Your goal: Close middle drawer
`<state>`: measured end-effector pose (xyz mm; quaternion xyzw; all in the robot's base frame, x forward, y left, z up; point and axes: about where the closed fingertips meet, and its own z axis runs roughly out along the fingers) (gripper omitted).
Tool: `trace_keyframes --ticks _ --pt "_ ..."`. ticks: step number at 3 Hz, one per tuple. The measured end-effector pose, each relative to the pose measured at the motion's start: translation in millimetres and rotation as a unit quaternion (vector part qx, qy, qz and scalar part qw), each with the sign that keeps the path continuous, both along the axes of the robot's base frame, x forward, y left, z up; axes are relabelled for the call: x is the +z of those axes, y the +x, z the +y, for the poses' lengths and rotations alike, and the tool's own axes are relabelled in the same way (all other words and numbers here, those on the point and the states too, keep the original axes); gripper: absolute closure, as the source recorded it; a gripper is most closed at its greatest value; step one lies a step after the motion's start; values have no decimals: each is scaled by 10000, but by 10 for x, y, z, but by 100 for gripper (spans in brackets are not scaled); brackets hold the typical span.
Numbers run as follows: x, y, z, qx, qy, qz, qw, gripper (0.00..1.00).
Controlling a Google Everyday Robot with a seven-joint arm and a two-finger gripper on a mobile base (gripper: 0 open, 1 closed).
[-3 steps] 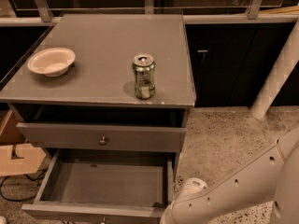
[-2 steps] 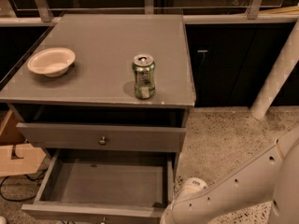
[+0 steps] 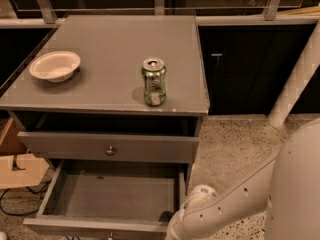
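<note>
Nearest of all, the white arm (image 3: 225,204) bends down past the right front corner of the open drawer and runs off the bottom edge. The gripper is therefore out of view below it, and I cannot tell whether its jaws are released or clenched. Just left of where the jaws must be stands the front panel of the middle drawer (image 3: 100,226), pulled far out of the cabinet, its bare grey floor showing and nothing inside. The step in hand looks like getting onto that front to push, and with the drawer wide open the closing is all yet to do. To do it well, the jaws should go left along the panel toward its centre rather than press at the right corner, since an off-centre shove on a wide, shallow drawer is likely to skew it on its runners. Then comes a flat, level push straight away from the robot, easing near the end. Beyond and above the jaws, the top drawer (image 3: 150,148) with its small round knob (image 3: 110,150) sits a little proud of the cabinet and is best left untouched. Farther off, on the cabinet top (image 3: 110,39), a green can (image 3: 153,82) stands upright near the front edge and a pale bowl (image 3: 55,65) lies well to its left, so a hard slam could jolt the can.
</note>
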<state>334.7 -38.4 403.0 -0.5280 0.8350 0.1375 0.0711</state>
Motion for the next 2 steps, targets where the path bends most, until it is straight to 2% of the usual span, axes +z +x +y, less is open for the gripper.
trace_keyframes --ticks 1,2 --pt "-3 25 10 -6 12 -34 10000 100" --pt "12 148 18 -109 70 -248 9996 100"
